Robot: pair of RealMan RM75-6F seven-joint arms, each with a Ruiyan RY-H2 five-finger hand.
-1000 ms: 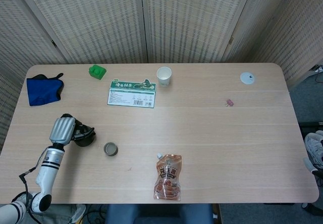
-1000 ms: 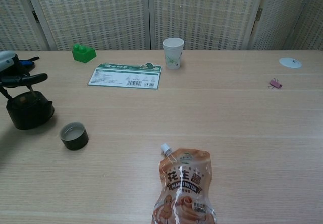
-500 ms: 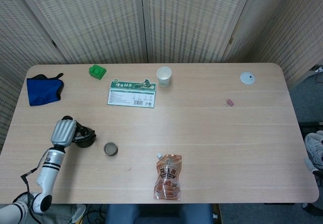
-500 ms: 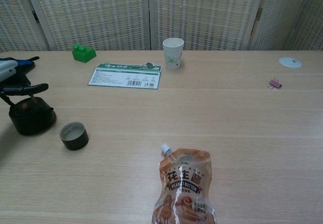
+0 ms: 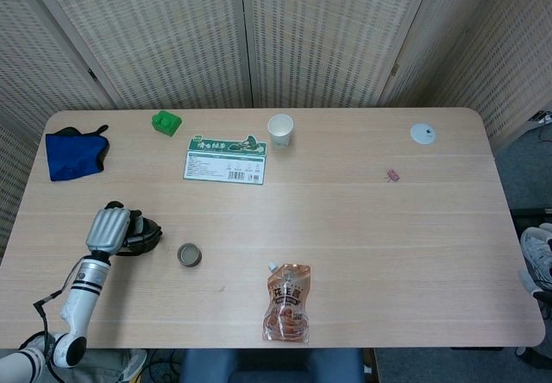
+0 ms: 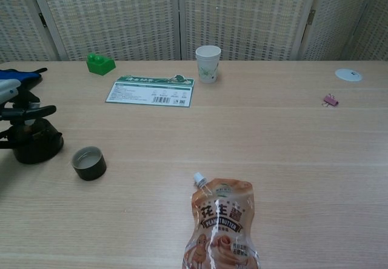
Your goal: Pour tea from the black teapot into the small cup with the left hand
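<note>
The black teapot (image 5: 146, 235) (image 6: 37, 143) stands upright on the table near its left front edge. My left hand (image 5: 109, 227) (image 6: 8, 91) covers the pot's left side from above, and its dark fingers (image 6: 27, 112) are over the lid. The small cup (image 5: 189, 254) (image 6: 89, 163), a low dark round cup with a pale inside, sits a short way to the right of the pot, apart from it. Neither view shows my right hand.
A white paper cup (image 5: 280, 130), a green-and-white card (image 5: 226, 160) and a green block (image 5: 166, 122) lie at the back. A blue cloth (image 5: 75, 154) is at the far left, a peanut butter pouch (image 5: 287, 302) near the front, and a pink clip (image 5: 392, 175) and white disc (image 5: 423, 133) on the right.
My left hand and the teapot have shifted slightly toward the near left, and the pot has come down lower. The small cup has not moved.
</note>
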